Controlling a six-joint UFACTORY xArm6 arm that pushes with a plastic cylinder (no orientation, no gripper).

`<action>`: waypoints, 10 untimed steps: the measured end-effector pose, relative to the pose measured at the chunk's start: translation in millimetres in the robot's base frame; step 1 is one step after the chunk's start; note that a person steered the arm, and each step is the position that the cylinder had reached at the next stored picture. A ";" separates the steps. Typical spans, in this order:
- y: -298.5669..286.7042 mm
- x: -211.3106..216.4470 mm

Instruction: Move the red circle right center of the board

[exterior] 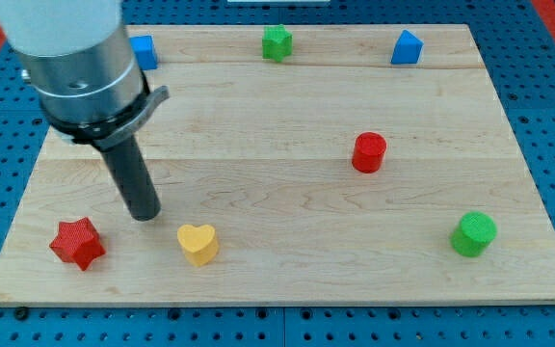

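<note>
The red circle [369, 152] is a short red cylinder standing on the wooden board [277, 116], right of the middle. My tip [145, 214] rests on the board at the lower left, far to the left of the red circle. It sits just up and left of the yellow heart [198, 244] and up and right of the red star [77, 243], touching neither.
A green cylinder [474, 234] stands at the lower right. A green star [277, 42] and a blue block [407, 47] sit along the top edge. Another blue block [144, 52] at the top left is partly hidden by the arm.
</note>
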State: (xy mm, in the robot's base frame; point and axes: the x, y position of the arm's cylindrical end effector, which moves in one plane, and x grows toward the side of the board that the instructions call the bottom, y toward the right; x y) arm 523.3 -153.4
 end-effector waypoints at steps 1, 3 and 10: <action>-2.1 45.6; 70.2 59.0; 265.0 -88.2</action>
State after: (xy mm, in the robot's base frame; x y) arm 435.1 111.6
